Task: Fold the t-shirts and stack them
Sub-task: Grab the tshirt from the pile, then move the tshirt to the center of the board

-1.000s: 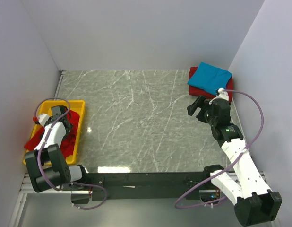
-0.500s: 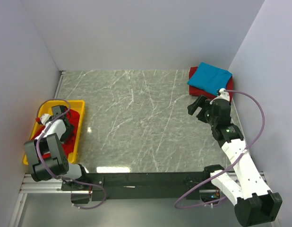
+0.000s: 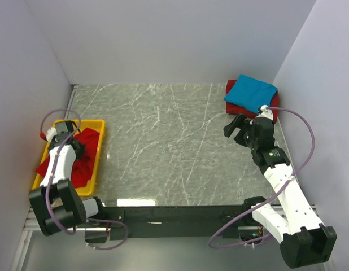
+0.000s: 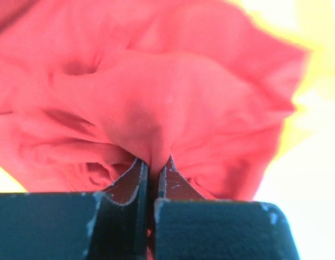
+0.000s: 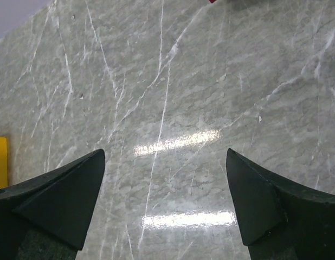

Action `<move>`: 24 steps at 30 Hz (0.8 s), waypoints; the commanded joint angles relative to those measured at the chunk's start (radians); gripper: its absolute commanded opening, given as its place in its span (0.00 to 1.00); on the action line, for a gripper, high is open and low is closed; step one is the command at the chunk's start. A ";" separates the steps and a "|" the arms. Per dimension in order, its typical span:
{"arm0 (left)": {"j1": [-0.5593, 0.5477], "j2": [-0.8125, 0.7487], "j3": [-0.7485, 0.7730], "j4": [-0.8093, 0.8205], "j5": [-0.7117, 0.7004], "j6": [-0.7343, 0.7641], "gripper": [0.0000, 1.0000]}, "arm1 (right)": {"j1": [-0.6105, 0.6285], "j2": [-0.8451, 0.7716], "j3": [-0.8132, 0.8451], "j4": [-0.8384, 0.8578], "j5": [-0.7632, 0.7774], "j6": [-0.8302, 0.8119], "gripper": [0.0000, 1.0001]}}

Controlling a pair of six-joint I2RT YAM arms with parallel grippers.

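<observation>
Top external: yellow tray point(image 3: 100, 151) holds the red shirt point(image 3: 85, 158); blue shirt point(image 3: 251, 93) lies folded far right; left gripper point(image 4: 154, 169) pinches the red shirt tight, right gripper point(image 5: 165, 157) gapes wide over the table point(image 3: 163, 141).

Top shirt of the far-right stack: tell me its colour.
The top shirt is turquoise-blue, seen best in the top external view.

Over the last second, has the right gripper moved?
No. The right gripper sits at the same spot near the folded turquoise t-shirt, with its jaws open.
</observation>
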 commanded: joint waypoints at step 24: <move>-0.319 0.000 0.897 0.424 0.962 -0.181 0.08 | 0.008 0.037 0.030 0.056 0.002 -0.017 0.98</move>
